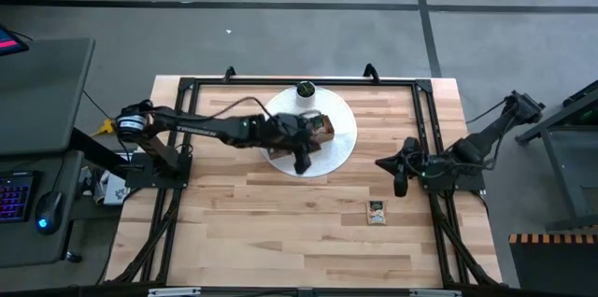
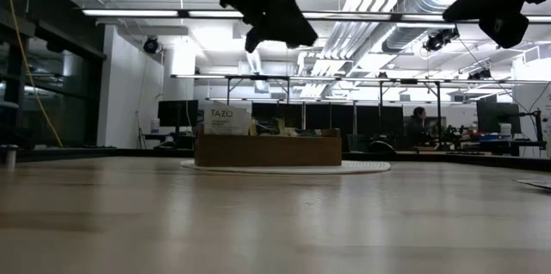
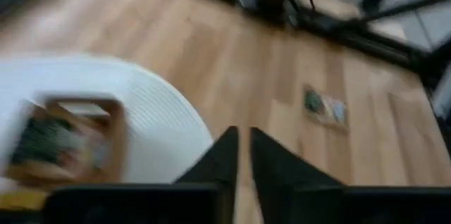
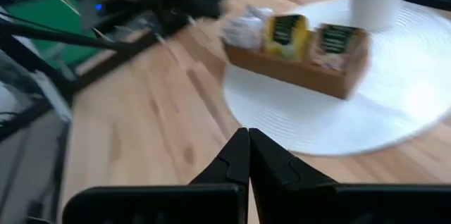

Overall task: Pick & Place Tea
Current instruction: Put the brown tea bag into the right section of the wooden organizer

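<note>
**A robotics lab in an open-plan workspace**

The setting was a lab. Exposed ducts [image 2: 405, 3] and strip lights [image 2: 215, 13] ran under a bare ceiling, and rows of monitors [image 2: 176, 112] stood on long benches behind the wooden table [image 1: 280, 232]. A person [image 2: 417, 125] sat at a far desk. Beside the black-framed rig, a lit keyboard [image 1: 16, 194] and mouse [image 1: 49, 209] lay on a grey desk over concrete floor.

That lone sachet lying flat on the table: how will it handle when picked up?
The sachet looks thin and flat, so probably light and bendy. Lying flush on the bare table, it offers little edge to pinch and may slide when nudged. It should not roll or tip.
</note>
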Controlling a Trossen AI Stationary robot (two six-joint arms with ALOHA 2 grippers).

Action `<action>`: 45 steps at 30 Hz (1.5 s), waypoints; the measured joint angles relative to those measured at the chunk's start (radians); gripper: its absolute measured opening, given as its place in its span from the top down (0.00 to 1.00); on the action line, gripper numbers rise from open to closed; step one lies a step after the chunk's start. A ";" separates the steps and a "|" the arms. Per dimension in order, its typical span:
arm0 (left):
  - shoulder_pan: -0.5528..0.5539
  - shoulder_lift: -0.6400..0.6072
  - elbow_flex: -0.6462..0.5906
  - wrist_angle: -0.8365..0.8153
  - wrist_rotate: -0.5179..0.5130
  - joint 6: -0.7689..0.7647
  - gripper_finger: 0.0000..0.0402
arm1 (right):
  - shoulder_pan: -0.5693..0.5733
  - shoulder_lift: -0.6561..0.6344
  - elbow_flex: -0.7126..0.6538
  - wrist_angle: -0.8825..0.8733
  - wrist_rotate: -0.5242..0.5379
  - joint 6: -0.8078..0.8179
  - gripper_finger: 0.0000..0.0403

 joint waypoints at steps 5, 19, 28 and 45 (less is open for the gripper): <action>-0.072 0.047 0.000 0.091 0.021 -0.063 0.97 | -0.057 -0.027 0.117 -0.310 -0.099 0.057 1.00; -0.175 0.391 0.220 0.387 0.237 -0.158 1.00 | -0.358 -0.064 0.308 -0.791 -0.591 -0.030 1.00; -0.201 0.666 0.665 0.145 0.393 -0.145 1.00 | -0.525 -0.093 0.229 -0.705 -0.903 -0.155 1.00; -0.224 0.764 0.752 0.113 0.305 -0.099 1.00 | -0.772 -0.016 -0.165 -0.233 -1.256 -0.252 1.00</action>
